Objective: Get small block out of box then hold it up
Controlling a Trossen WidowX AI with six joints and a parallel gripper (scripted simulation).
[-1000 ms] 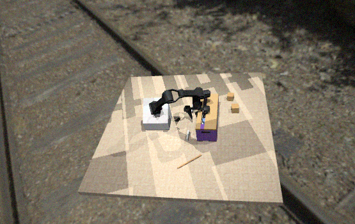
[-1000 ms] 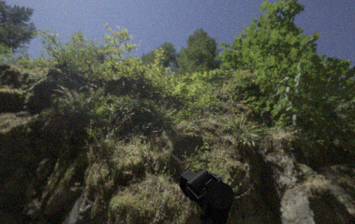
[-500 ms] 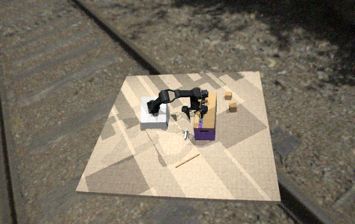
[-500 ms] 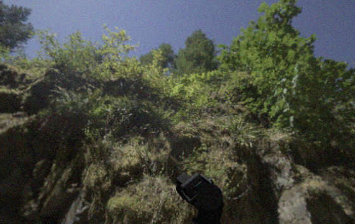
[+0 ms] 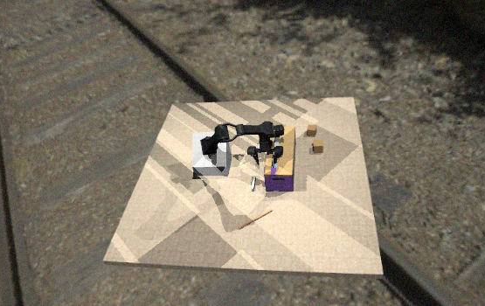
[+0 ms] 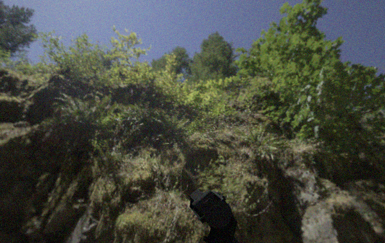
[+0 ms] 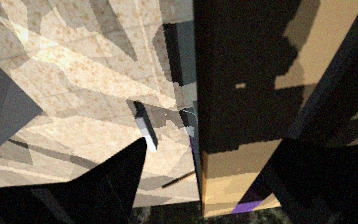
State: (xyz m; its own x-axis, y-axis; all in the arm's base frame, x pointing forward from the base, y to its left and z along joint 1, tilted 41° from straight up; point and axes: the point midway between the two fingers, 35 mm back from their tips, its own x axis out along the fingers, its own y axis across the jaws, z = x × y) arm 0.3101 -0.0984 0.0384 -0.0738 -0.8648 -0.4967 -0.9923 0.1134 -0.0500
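The box (image 5: 287, 150) (image 7: 230, 190) has a wood-coloured top and a purple end wall. It stands upright on the table (image 5: 320, 236). My gripper (image 5: 266, 163) (image 7: 190, 135) is open and empty, above the box's arm-side long edge. In the wrist view one finger is over the table side and the other over the box top. The small block and the shelf cannot be made out; the gripper and the box top hide much of the inside. A small pale-blue patch shows near the purple strip, but I cannot tell what it is.
A short grey-white bar (image 5: 253, 184) (image 7: 147, 132) lies beside the box. A thin brown stick (image 5: 255, 219) (image 7: 178, 179) lies nearer the front edge. Two brown cubes (image 5: 311, 130) (image 5: 317, 146) are beyond the box. A white-topped pedestal (image 5: 202, 163) is by the arm's base. The exterior view shows mostly background.
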